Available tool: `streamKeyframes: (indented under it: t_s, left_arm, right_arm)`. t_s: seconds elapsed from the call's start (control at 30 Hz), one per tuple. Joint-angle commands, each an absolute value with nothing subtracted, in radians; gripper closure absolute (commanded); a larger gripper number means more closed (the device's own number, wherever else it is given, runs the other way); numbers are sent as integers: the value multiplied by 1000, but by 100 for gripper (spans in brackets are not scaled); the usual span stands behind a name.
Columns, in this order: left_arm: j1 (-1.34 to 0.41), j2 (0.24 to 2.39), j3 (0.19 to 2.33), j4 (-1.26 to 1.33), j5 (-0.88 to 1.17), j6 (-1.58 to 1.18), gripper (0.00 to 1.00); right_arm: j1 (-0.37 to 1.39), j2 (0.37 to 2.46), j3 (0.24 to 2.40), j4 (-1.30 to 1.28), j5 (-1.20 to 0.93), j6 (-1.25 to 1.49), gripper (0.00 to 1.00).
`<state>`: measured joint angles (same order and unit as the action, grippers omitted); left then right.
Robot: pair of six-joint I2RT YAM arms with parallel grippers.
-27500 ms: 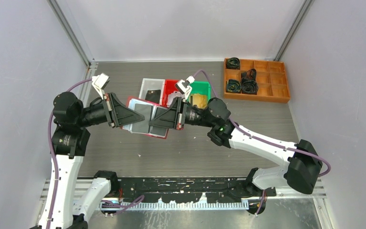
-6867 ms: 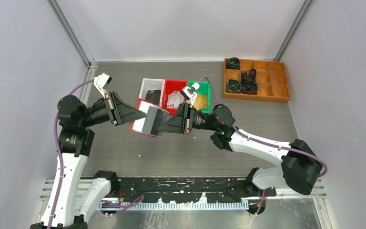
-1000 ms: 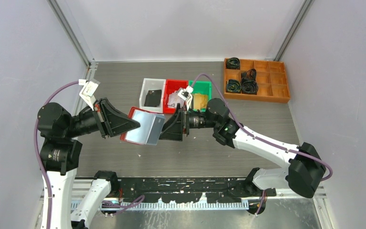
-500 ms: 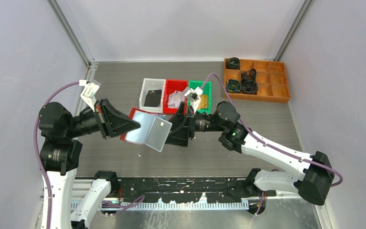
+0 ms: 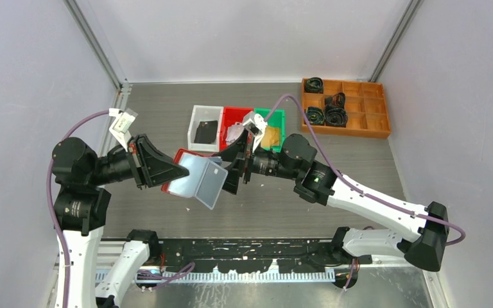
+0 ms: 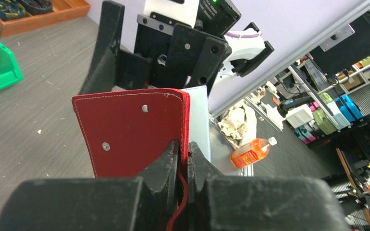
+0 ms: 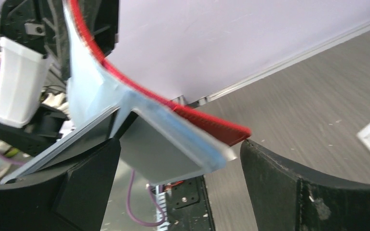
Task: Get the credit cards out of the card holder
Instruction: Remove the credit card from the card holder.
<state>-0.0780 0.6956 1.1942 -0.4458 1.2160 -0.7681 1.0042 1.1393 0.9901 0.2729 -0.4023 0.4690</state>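
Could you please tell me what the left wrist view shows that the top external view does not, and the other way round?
Only the left wrist view shows the left gripper pinched shut on the card holder at its red cover, two snap studs on that cover, and an orange bottle beyond the table. Only the top external view shows the white bin, the red bin and the pale sleeves fanned open. Both show the card holder, the open right gripper, the green bin and the wooden tray.
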Motion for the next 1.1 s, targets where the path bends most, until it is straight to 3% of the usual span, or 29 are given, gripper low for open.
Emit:
streamKeyframes:
  t_s: [0.0,0.17,0.47,1.07]
  left_arm:
    - [-74,685,1209,-403,1277,-793,100]
    - [-74,687,1203,-417,1286,-777,100]
    - [-74,702,1207,-429,1297,-771,100]
    - [-74,700,1191,-430,1350,-786,100]
  right_arm:
    - [1025,1129,1088,181,-249,301,1]
    - [1074,1136,1146,87,-170,196,1]
    - [1143,1164,1265,-121,-293,8,1]
    - [1144,1279,1391,-64,-511,-49,1]
